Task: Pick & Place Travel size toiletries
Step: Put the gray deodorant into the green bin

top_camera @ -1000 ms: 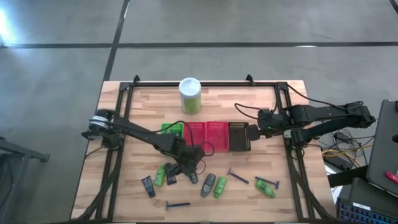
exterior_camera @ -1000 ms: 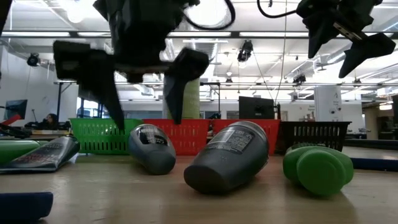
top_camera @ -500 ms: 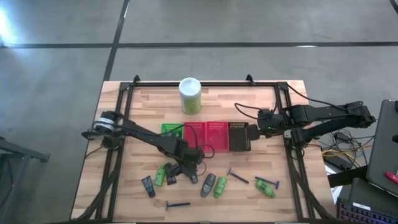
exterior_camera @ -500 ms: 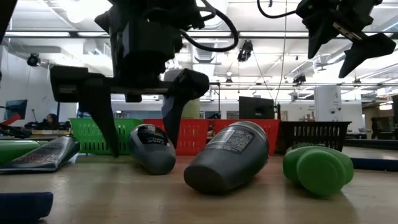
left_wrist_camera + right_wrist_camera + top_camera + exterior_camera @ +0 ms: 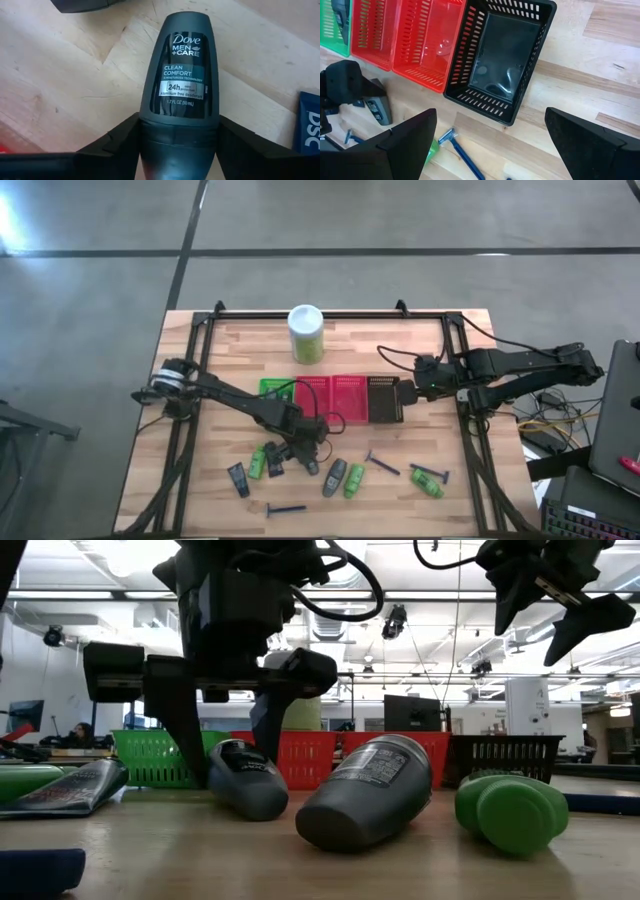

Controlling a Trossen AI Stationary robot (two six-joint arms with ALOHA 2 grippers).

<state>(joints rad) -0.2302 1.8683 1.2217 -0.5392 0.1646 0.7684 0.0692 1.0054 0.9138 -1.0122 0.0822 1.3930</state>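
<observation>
The left claw is down low on the wooden worktop, in front of the row of little baskets. Its two dark fingers stand on each side of a small grey roll-on bottle. The bottle lies flat on the wood. The fingers are right up against the cap end of the bottle, so the claw looks like it is pinching it. The label on the bottle says Dove Men+Care.

From the level camera, a second grey bottle lies on its side near the first one. A green bottle lies next to that, with its round end facing the camera. A flat dark tube lies off to the other side.

From above, the small things are spread over the front part of the worktop. There is a green bottle next to the left claw, and a dark tube beside it. A blue razor lies near the front edge, and another blue razor lies further along. One more green bottle lies towards the right side.

A green basket, two red baskets and a black basket stand in a row in the middle. A tall white and green can stands behind them.

The right claw hangs in the air just beside the black basket. Its fingers are spread wide and hold nothing.
</observation>
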